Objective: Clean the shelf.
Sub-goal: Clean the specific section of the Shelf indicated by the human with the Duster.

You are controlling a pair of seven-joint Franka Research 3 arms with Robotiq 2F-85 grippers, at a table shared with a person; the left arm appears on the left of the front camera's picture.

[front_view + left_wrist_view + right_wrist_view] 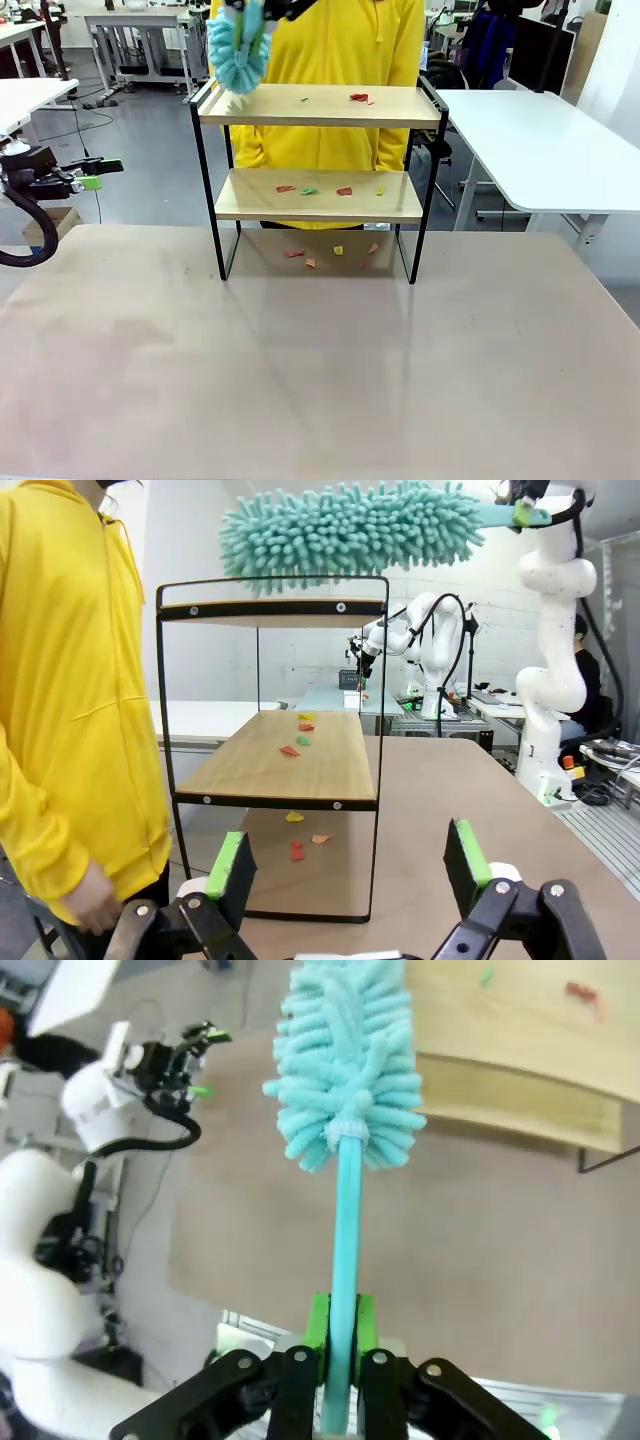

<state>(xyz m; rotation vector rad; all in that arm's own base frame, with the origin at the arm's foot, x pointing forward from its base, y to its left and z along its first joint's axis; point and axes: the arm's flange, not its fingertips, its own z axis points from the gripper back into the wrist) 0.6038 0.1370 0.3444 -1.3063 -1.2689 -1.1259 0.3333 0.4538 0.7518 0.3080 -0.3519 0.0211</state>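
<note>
While the right tool [340,1332] clamps the handle of a shaggy teal duster [345,1070], the left tool [348,860] gapes empty. The black-framed, wood-boarded shelf [270,102] stands at the far edge of the counter [300,380], strewn with tiny, indistinct scraps [310,190].

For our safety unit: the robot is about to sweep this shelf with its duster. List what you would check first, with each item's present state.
1. Right gripper shut on the duster: ok.
2. Duster head at the left end of the shelf's top board: ok.
3. Head touching that board: cannot tell.
4. Left gripper open, away from the shelf: ok.
5. Person's hand off the boards: ok.
6. Boards free of scraps: not ok.
</note>
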